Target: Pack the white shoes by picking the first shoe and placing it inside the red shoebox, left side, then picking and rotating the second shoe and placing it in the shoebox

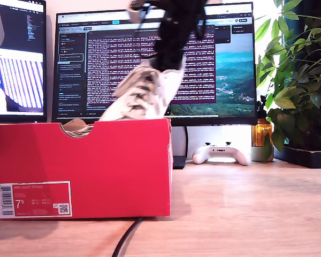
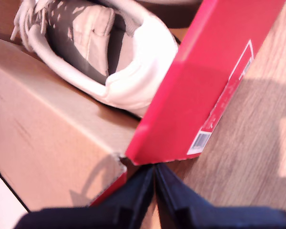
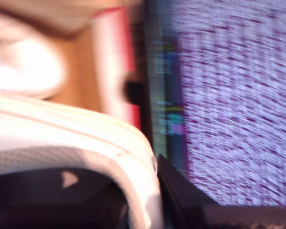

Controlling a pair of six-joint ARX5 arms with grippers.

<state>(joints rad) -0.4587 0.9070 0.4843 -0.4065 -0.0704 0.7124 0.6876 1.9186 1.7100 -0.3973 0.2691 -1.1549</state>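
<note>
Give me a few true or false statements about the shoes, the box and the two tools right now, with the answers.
1. One white shoe already lies inside the red shoebox. True.
2. My second tool is empty. False: it grips the heel collar of the other white shoe, held above the box.
3. My first tool is shut with nothing in it. True.
4. The box's barcode label reads 9. False: it reads 7.5.

1. A light wood-grain table (image 1: 246, 209) fills the foreground.
2. Two lit monitors stand behind: a large one (image 1: 224, 69) showing text windows, and another (image 1: 16, 59) at the exterior view's left.
3. A white game controller (image 1: 221, 152) lies on the table.
4. A leafy potted plant (image 1: 297, 80) fills the exterior view's right.
5. A black cable (image 1: 127, 238) runs forward.
</note>
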